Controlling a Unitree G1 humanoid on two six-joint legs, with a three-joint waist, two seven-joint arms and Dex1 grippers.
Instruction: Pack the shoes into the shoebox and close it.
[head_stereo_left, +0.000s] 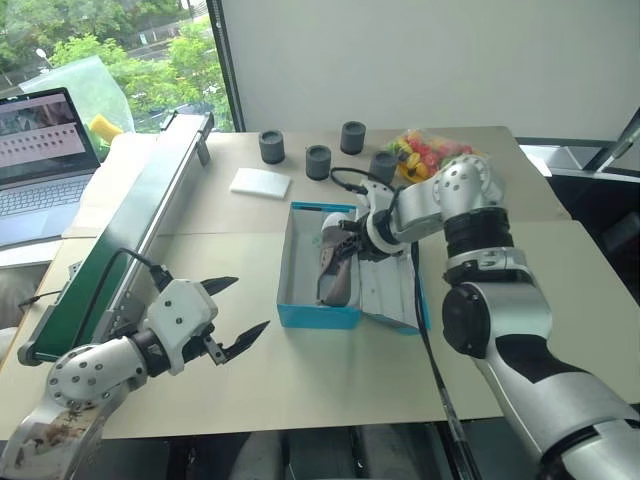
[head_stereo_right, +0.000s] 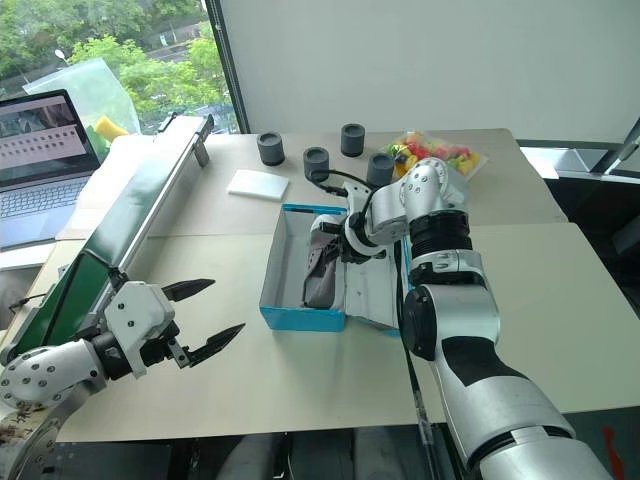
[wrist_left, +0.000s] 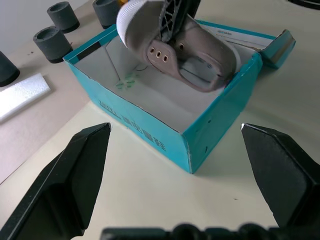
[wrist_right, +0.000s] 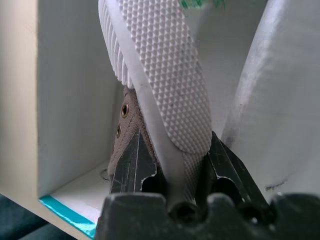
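Left gripper (head_stereo_left: 228, 318): near left of the tabletop (head_stereo_left: 330, 380), fingers spread wide, holding nothing, well apart from the box and aimed toward its near left corner

Right gripper (wrist_right: 172, 172): reaching over the box from the right, fingers narrow and clamped on the middle of a shoe (head_stereo_left: 335, 265); sole edge pinched between the two fingers (wrist_right: 132, 165)

Shoe: grey-brown upper, pale sole, tilted on its side, heel low inside the box, toe raised; not yet lying flat

Shoebox (head_stereo_left: 318, 316): blue, white inside, centre of the tabletop, lid (head_stereo_left: 392, 290) folded open to the right. No second shoe is in the box

Also present: white pad (head_stereo_left: 260, 182), four dark cylinders (head_stereo_left: 318, 161) and a bag of coloured items (head_stereo_left: 432, 152) at the far edge; conveyor (head_stereo_left: 130, 230) and laptop (head_stereo_left: 40, 150) at left

Handling note, as a judgement: lower the toe until the shoe lies along the box floor, sole toward a long wall, and release only once it rests, or it may prop on the rim and block the lid. Keep the left gripper clear of the near wall
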